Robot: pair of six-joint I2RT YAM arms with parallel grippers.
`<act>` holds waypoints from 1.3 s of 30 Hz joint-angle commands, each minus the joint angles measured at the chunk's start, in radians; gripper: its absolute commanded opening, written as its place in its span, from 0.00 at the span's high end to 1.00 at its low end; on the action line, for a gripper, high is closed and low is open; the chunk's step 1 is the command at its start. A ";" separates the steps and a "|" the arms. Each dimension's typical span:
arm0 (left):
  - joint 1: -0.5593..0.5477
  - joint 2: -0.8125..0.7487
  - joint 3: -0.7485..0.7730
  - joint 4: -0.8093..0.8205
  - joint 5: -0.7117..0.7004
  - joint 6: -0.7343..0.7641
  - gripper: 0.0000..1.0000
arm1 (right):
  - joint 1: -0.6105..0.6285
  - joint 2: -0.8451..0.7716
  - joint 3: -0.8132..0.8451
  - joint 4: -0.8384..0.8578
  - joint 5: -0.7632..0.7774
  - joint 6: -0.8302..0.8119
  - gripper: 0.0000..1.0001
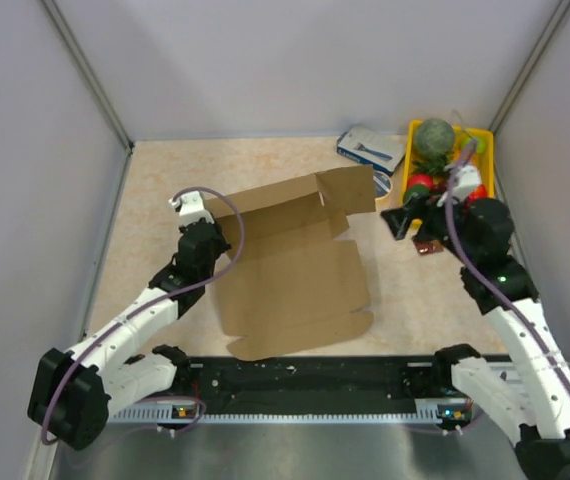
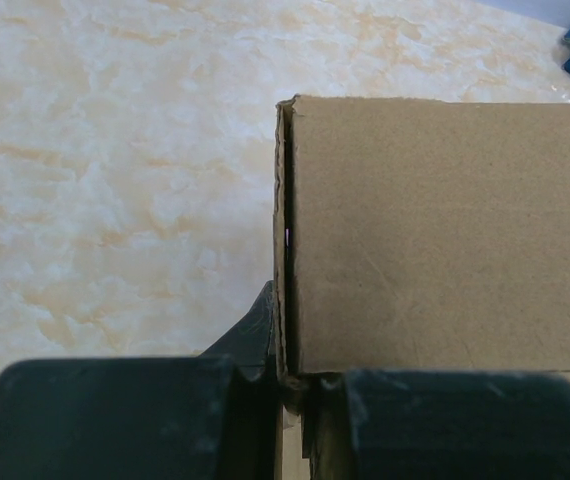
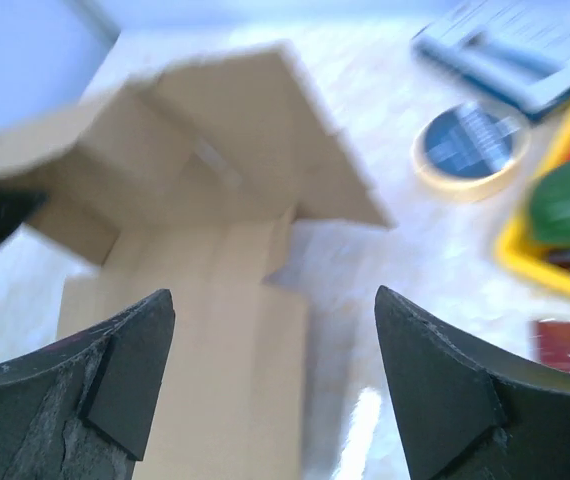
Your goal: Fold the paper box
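Where the large plain brown corrugated cardboard box blank (image 1: 295, 280) is lying: it is resting in the middle of the pale marbled table (image 1: 165, 180), between the two arms, with its near edge reaching toward the arm bases.
Box shape: the base panel and the near flaps are lying flat. The far wall is standing upright, and a side flap at its right end is leaning outward.
Left gripper (image 1: 200, 212): it is sitting at the far left corner of the cardboard box blank. In the left wrist view its black fingers (image 2: 115, 420) are pressing together on the edge of an upright cardboard panel, pinching it with almost no gap between them.
Right gripper (image 1: 397, 220): it is hovering just to the right of the leaning flap, apart from the cardboard. Its jaws are standing wide apart and are gripping nothing.
Right wrist view: this view is blurring badly. Two dark fingertips are framing the raised wall and flap, which are lying well beyond them.
Far right corner: a yellow plastic tray (image 1: 485, 140) is holding a round green fruit (image 1: 433, 135) and some red pieces (image 1: 420, 183).
Beside the tray: a small blue-and-white printed carton (image 1: 370, 148) is lying to its left. Nearer the box, what is probably a roll of tape (image 3: 470, 148) is lying flat on the table.
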 commanded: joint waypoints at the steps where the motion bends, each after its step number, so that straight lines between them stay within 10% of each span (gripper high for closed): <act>1: 0.074 -0.021 0.025 0.031 0.202 0.013 1.00 | -0.244 0.013 0.183 -0.152 -0.096 -0.024 0.19; 9: 0.152 0.011 0.110 -0.074 0.502 -0.001 1.00 | -0.450 0.506 0.368 -0.135 -0.454 -0.136 0.26; 17: 0.226 0.103 0.200 -0.203 0.716 0.017 1.00 | -0.360 0.565 0.280 0.052 -0.822 -0.248 0.29; 39: 0.232 0.099 0.162 -0.115 0.736 0.039 1.00 | 0.051 0.363 0.156 0.016 -0.376 -0.291 0.24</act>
